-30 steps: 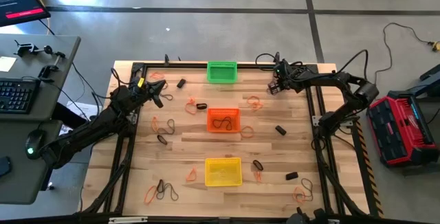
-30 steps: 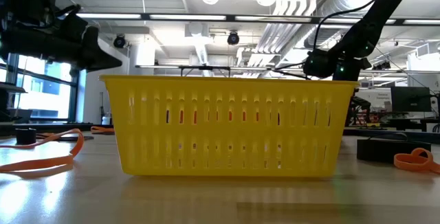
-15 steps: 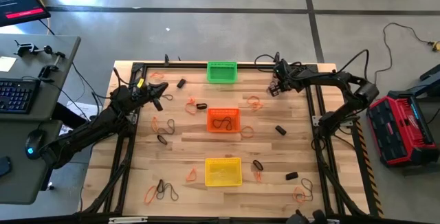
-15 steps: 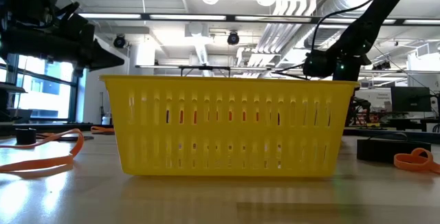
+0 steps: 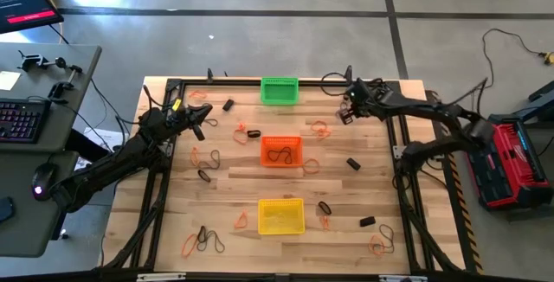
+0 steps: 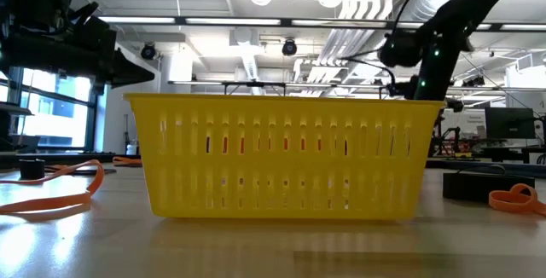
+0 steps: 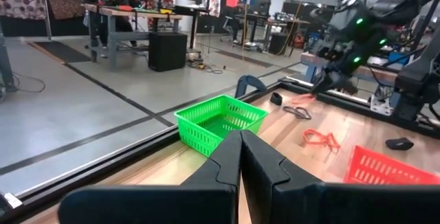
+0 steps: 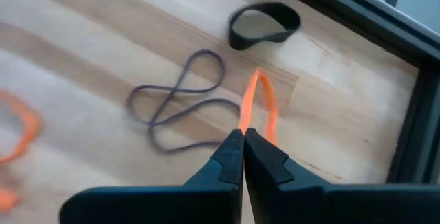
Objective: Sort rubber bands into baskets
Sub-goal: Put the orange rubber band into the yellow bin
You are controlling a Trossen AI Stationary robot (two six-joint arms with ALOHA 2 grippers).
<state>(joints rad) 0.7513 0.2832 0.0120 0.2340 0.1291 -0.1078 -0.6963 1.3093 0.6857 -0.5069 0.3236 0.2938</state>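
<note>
Right pincer (image 8: 242, 138) hangs near the bench's far right corner, fingers pinched on a thin orange rubber band (image 8: 256, 106) that rises from them — a dark thin loop (image 8: 182, 99) and a thick black band (image 8: 264, 25) lie on the wood beside it. Left pincer (image 7: 240, 157) waits clenched and empty near the far left corner. 3 baskets run down the bench's middle: green (image 5: 279, 90) at the far edge, orange (image 5: 281, 150), yellow (image 5: 281, 215).

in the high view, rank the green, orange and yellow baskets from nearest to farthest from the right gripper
From the right gripper:
1. green basket, at the table's far edge, nearest.
2. orange basket, mid-table.
3. yellow basket, toward the near edge, farthest.
</note>
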